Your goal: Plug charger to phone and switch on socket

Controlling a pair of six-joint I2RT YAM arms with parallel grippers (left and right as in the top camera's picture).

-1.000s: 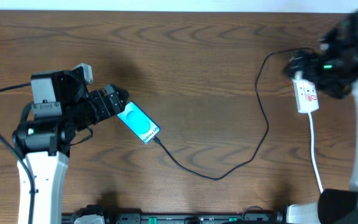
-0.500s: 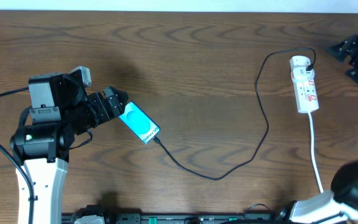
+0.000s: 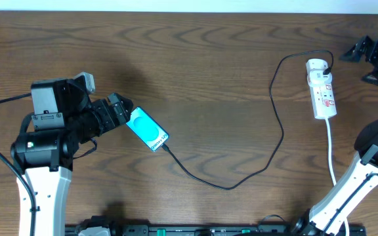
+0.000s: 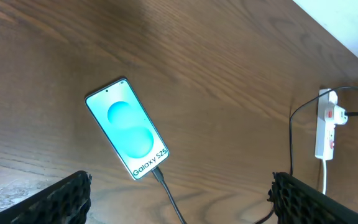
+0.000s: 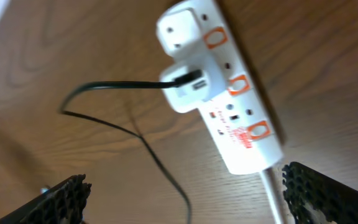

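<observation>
Now we see the small flat smartphone [image 3: 147, 130] with its light-blue and white swirl screen lying face up on the dark brown wooden table [image 3: 209, 52], on the left half and turned at an angle. In our left wrist view the words "Galaxy S25" read along the lower end of the phone [image 4: 128, 137]. The long thin black charger cable [image 3: 282, 134] meets that lower end, and its small black connector tip [image 4: 159, 174] sits against the phone's bottom edge; how deep it is seated we cannot tell.

From the phone the cable sweeps toward the near edge, curves up the middle right of the table, and loops over to the elongated white power strip [image 3: 321, 88] at the far right. In our right wrist view it enters a white plug block [image 5: 188, 87] seated in the strip [image 5: 229, 112], beside the rounded end. Orange-red marked switches run along the strip, and we cannot tell how they are set. A thick white cord [image 3: 332, 157] leaves the strip toward the near edge.

Our left gripper [image 3: 126, 111] hovers just beside the phone's upper end, fingers spread wide, grasping nothing. Our right gripper [image 3: 366, 64] hangs near the strip's rounded end, apart from it, likewise released and empty.
</observation>
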